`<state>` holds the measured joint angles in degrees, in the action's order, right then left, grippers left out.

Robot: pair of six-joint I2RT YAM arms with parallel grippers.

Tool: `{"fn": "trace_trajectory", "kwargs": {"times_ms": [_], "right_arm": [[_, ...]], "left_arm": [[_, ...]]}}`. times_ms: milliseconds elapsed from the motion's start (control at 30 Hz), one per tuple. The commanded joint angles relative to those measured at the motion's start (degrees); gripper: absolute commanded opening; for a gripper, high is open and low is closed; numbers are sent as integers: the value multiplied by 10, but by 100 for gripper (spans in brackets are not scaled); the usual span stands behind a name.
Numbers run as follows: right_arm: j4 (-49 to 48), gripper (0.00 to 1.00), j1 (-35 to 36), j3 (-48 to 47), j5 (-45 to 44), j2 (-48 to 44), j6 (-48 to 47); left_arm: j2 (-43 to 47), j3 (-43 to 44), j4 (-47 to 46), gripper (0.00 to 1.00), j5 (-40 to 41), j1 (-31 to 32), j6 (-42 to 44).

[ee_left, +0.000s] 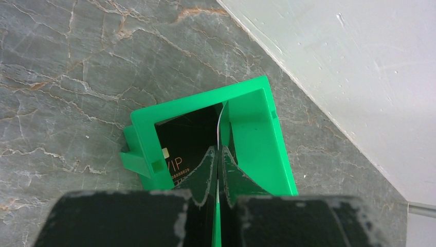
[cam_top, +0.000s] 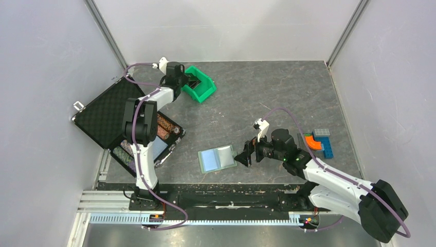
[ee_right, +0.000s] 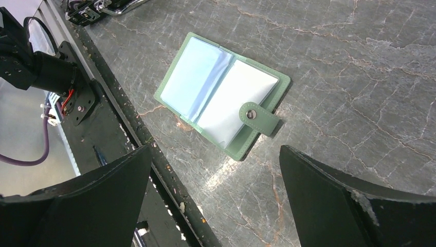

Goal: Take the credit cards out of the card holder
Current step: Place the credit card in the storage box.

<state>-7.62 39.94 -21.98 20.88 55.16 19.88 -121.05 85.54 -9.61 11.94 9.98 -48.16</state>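
My left gripper (ee_left: 218, 154) pinches a thin plastic credit card (ee_left: 220, 121) edge-on over the green plastic bin (ee_left: 247, 92) that holds a dark VIP card (ee_left: 182, 136). If I release it tilted, it could snag the rim. My right gripper (ee_right: 215, 154), jaws spread, hovers beside the open pale-green bifold card holder (ee_right: 221, 92).

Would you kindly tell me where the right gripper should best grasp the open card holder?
Probably the snap tab, approached from above: the card holder lies open and flat, and the tab juts past its edge, nearest the open right gripper.
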Motion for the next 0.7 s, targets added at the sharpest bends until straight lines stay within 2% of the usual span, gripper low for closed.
{"fn": "trace_trajectory", "kwargs": {"times_ms": [0, 200, 333, 500, 667], "right_arm": [[0, 98, 0, -26, -11, 0, -14], [9, 98, -2, -30, -16, 1, -21], [14, 98, -1, -36, -17, 4, -25], [19, 98, -2, -48, -17, 18, -25], [20, 98, -2, -58, -12, 29, -21]], "left_arm": [[-11, 17, -36, 2, 24, -3, -8], [-12, 11, -39, 2, 46, -3, 2], [-9, 10, -41, 19, 46, -3, 9], [-10, 14, -37, 27, 40, -2, 17], [-6, 26, -24, 30, 40, -3, 33]]}}
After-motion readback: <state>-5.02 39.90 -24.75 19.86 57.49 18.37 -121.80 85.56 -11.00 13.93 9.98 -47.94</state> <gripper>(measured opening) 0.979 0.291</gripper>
